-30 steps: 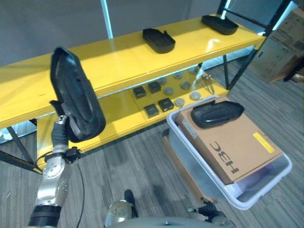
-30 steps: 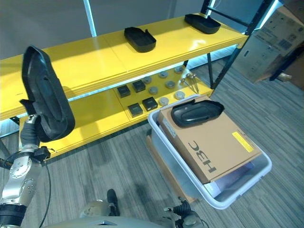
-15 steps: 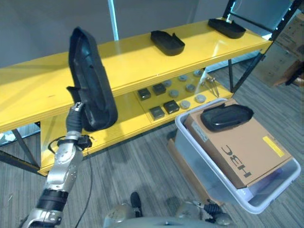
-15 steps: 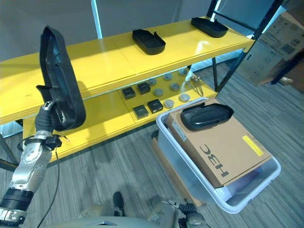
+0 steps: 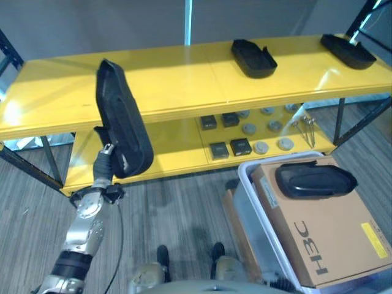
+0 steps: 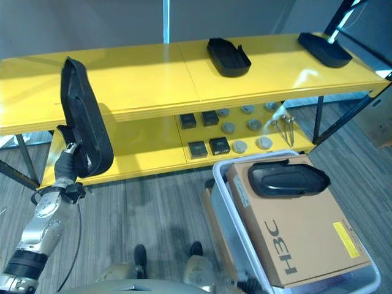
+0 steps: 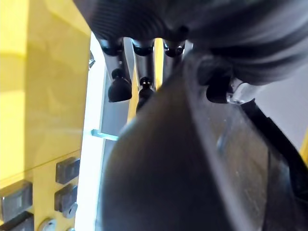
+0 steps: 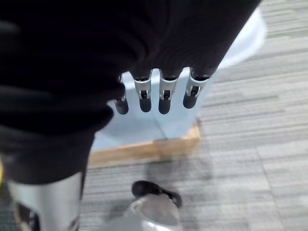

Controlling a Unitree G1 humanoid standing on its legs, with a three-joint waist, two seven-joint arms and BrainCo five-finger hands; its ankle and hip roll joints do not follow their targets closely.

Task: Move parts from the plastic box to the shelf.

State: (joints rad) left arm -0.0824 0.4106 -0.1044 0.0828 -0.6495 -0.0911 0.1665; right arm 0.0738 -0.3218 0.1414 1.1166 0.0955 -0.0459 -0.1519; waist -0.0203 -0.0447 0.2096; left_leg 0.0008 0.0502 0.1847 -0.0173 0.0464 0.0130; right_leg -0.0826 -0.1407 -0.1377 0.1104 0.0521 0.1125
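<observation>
The part point(image 5: 122, 125) is a long black moulded shell, held upright in the left hand point(image 5: 105, 166), in front of the shelf point(image 5: 55, 104) near its left end. In the left wrist view the fingers point(image 7: 119, 82) lie on one face of the part and the thumb point(image 7: 219, 86) on the other, so the hand pinches its lower end. It looks stiff, hollow and rather light, probably plastic, with a smooth skin that can slip. Because the hold is at one end, the long body above may swing; a hold on the rim nearer the middle seems safer to me. Two more parts point(image 5: 252, 58) lie on the top board, and another point(image 5: 313, 179) rests on a carton point(image 5: 331, 239) inside the box point(image 6: 228, 211). The right hand point(image 8: 159, 91) hangs low beside the box, its fingers relaxed and grasping nothing.
</observation>
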